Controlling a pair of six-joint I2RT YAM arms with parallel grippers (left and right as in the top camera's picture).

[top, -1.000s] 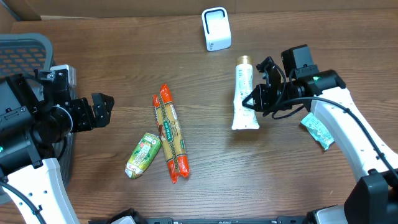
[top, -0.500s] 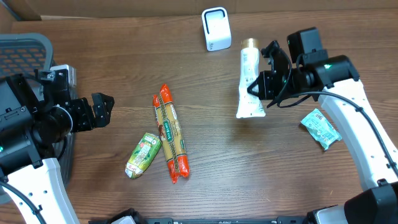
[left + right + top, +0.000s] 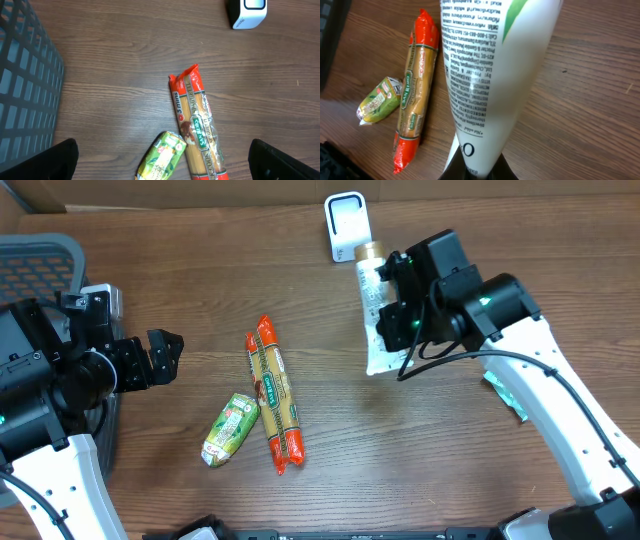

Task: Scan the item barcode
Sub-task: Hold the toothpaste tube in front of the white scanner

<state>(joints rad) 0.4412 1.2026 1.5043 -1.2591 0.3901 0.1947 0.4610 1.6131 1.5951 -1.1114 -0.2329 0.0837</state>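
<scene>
The white scanner (image 3: 347, 225) stands at the far edge of the wooden table (image 3: 330, 480), and everything else is placed from it. Just beside it, on the nearer right, the right gripper (image 3: 392, 322) pinches a white tube (image 3: 373, 300) with its jaws pressed tight on the tube's side. The tube's gold cap points toward the scanner and almost reaches it. The right wrist view shows the tube's printed side (small black text, a green stripe near the top) filling most of the frame. No barcode can be made out there.

Nearer than the scanner and to its left lies a long pasta package (image 3: 273, 392) with orange ends. A small green packet (image 3: 230, 428) lies just beside its near end. Well to the scanner's right, a green wrapper (image 3: 505, 392) is partly hidden under the right arm.

Far to the scanner's left, the left gripper (image 3: 166, 357) hangs with its jaws spread wide, holding nothing, next to a grey basket (image 3: 40, 265).
</scene>
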